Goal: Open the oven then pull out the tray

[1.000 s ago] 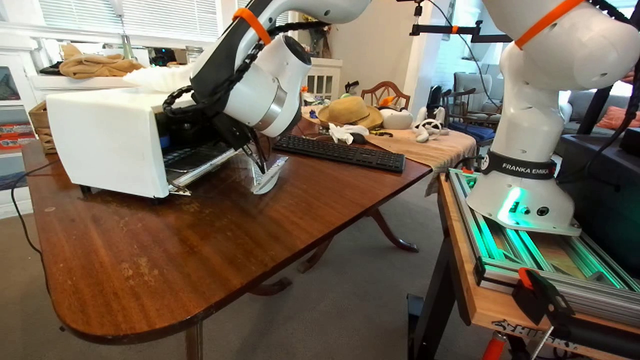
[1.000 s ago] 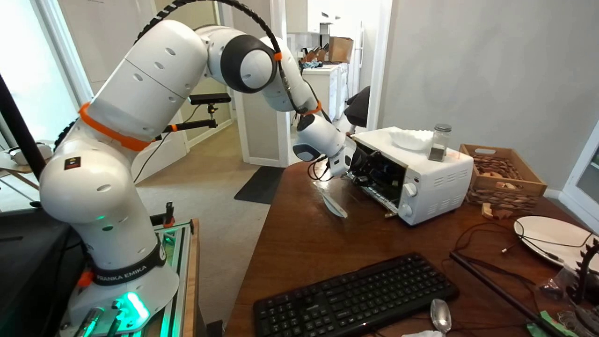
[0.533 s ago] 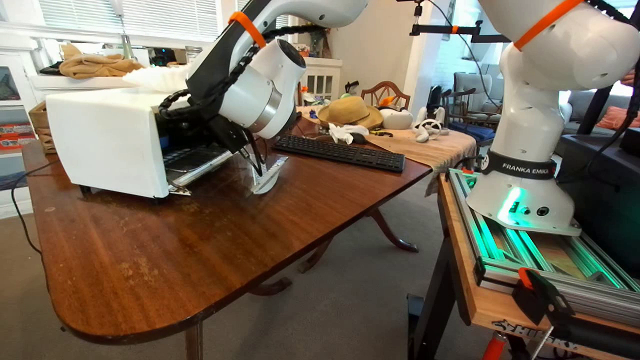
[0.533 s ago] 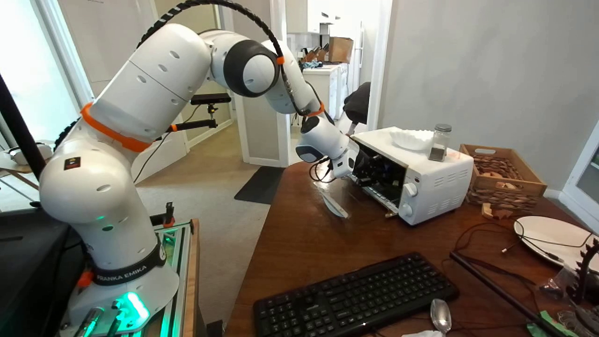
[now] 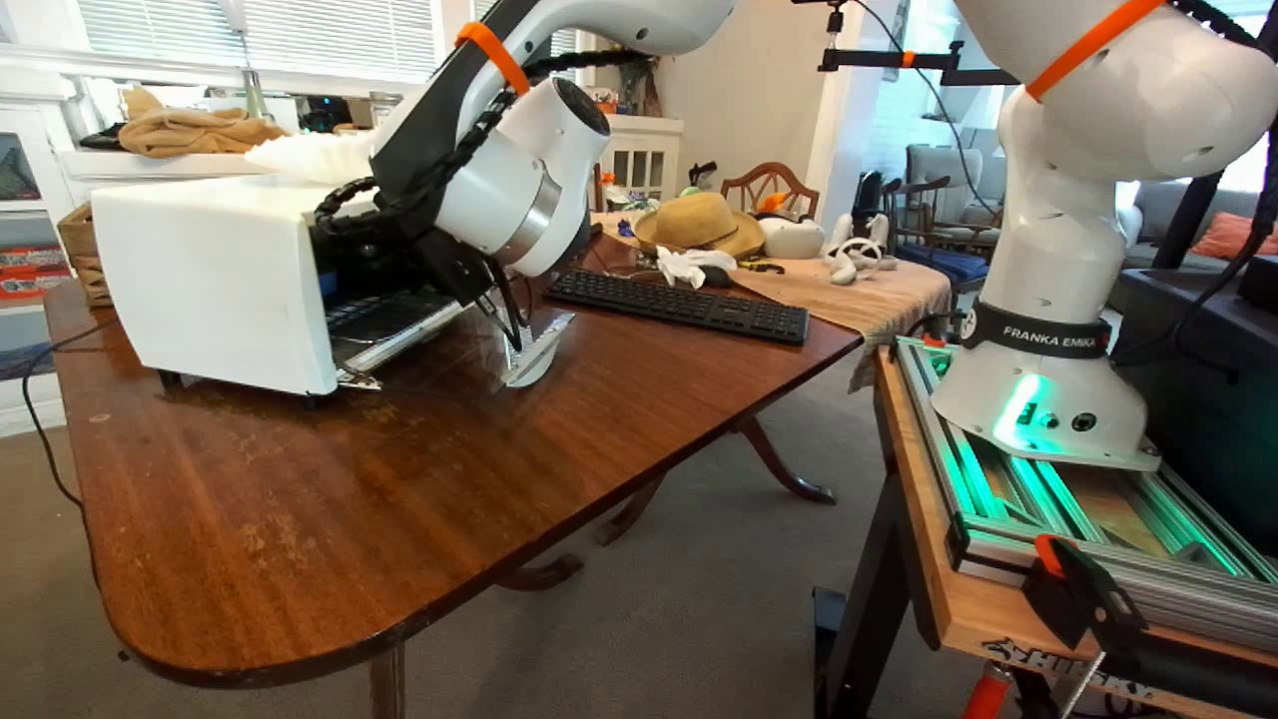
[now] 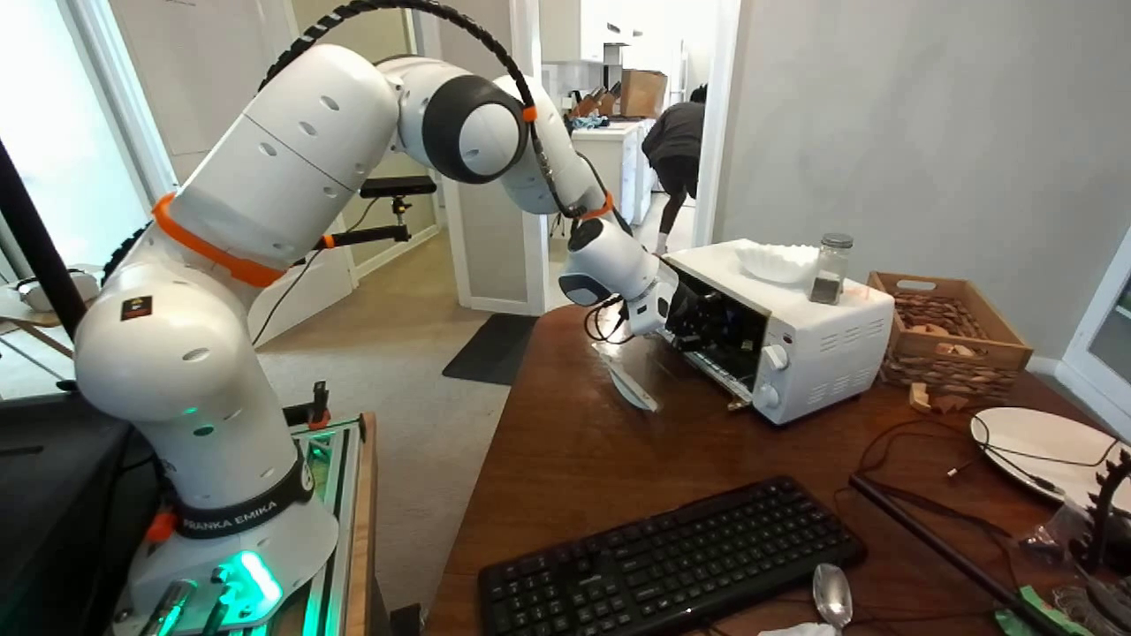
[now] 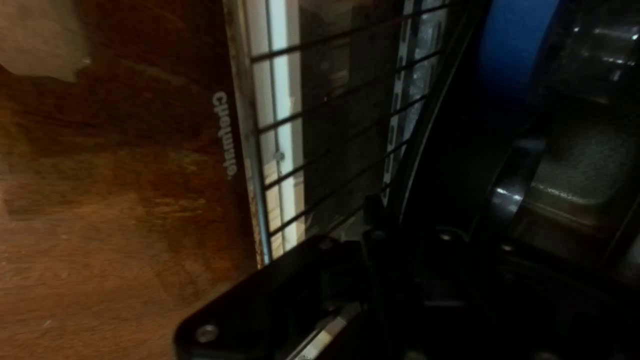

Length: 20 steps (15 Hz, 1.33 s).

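The white oven [image 5: 210, 290] stands on the table; it also shows in an exterior view [image 6: 817, 362]. Its glass door is folded down, with the pale handle edge [image 6: 632, 384] low over the table. My gripper [image 7: 372, 227] is at the oven's open mouth with its fingertips just inside, and its dark body shows in both exterior views. In the wrist view its fingers are very dark and look close together; whether they hold something cannot be told. A wire rack [image 7: 257, 180] lies at the oven's mouth. Beside the fingertips is a dark piece with a thin pale rim, perhaps the tray. A blue object [image 7: 515, 45] shows deeper inside.
A white fluted dish [image 6: 778, 263] and a glass jar [image 6: 831, 269] stand on the oven. A wicker basket [image 6: 954, 353] is beside it. A keyboard [image 6: 671, 565], a spoon [image 6: 832, 596] and a white plate [image 6: 1043, 455] lie on the table. A person [image 6: 679, 141] stands in the kitchen.
Between one second and half a second ago, my gripper moved slightly further into the oven. Since then the arm looks still. The person in the kitchen has come further into view.
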Each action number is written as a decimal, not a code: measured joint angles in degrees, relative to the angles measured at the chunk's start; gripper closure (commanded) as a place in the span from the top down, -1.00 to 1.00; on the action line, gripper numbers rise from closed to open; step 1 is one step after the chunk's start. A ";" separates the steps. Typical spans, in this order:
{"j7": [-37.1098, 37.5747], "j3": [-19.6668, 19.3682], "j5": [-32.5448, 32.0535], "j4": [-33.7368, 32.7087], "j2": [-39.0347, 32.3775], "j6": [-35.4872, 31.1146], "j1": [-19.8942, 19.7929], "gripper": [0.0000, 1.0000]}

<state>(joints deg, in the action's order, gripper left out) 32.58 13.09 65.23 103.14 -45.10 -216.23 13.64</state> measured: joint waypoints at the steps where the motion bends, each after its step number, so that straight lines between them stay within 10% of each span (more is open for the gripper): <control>1: 0.00 0.00 0.17 -0.11 -0.08 -0.19 0.11 -0.94; 20: 5.79 4.55 13.01 -8.26 -6.59 -17.30 7.71 -0.94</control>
<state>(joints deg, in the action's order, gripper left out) 38.37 17.64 78.23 94.87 -51.69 -233.53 21.36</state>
